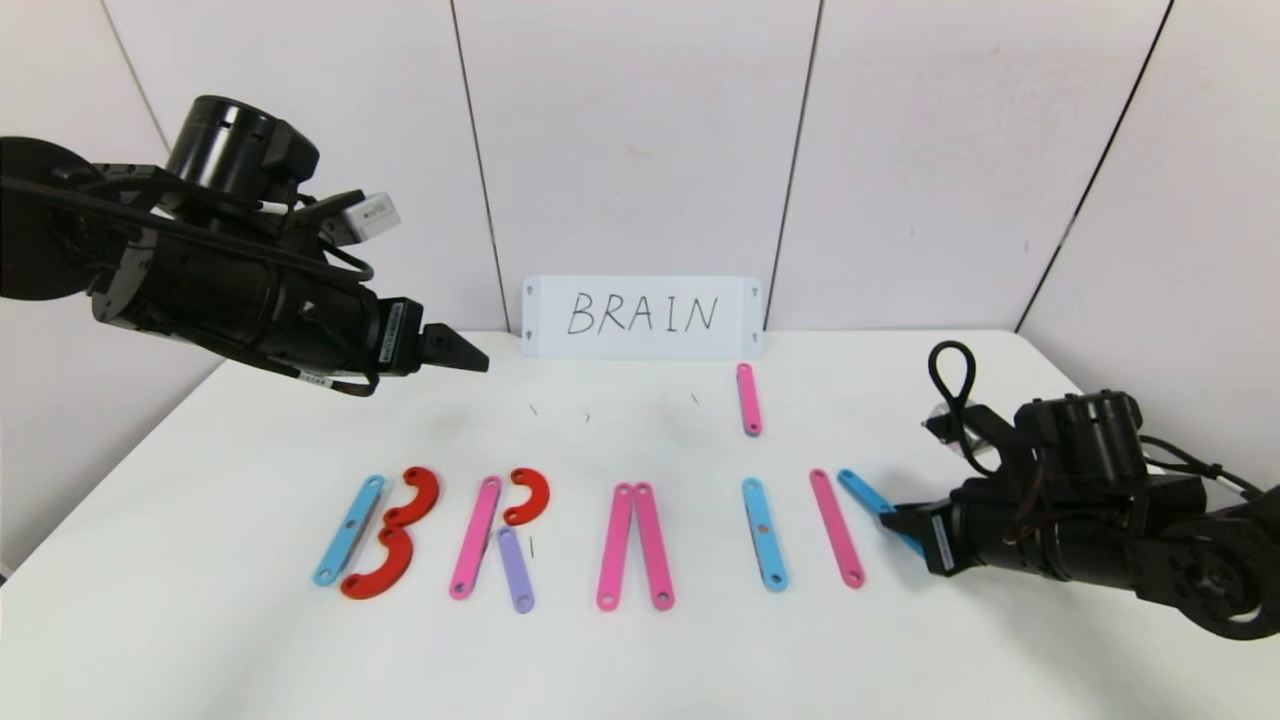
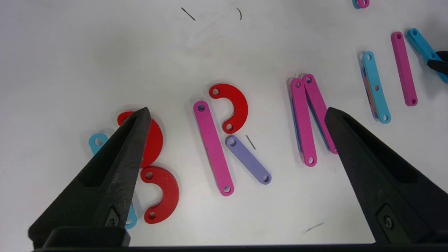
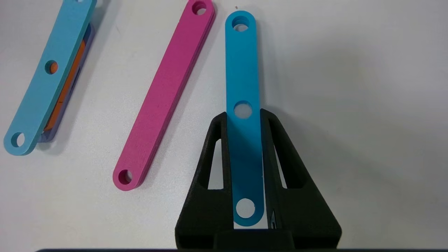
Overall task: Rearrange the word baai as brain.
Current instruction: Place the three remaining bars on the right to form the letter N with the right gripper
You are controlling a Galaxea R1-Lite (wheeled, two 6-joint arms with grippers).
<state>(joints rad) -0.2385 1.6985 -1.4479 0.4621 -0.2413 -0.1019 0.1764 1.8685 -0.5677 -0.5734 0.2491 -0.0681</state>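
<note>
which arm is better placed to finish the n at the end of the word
Right. The right gripper is already shut on the blue strip beside the pink strip, where the N belongs. The left gripper hangs open, raised near the B.

White table (image 1: 250, 650) with the word (image 1: 600, 530) in plastic strips, spare pink strip (image 1: 748, 398).

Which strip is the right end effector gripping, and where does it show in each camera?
Head: light-blue strip, far right of the row, in the right end effector.
Left wrist: upper right corner.
Right wrist: centre, between the fingers.
Shared landmark: pink strip beside it.
</note>
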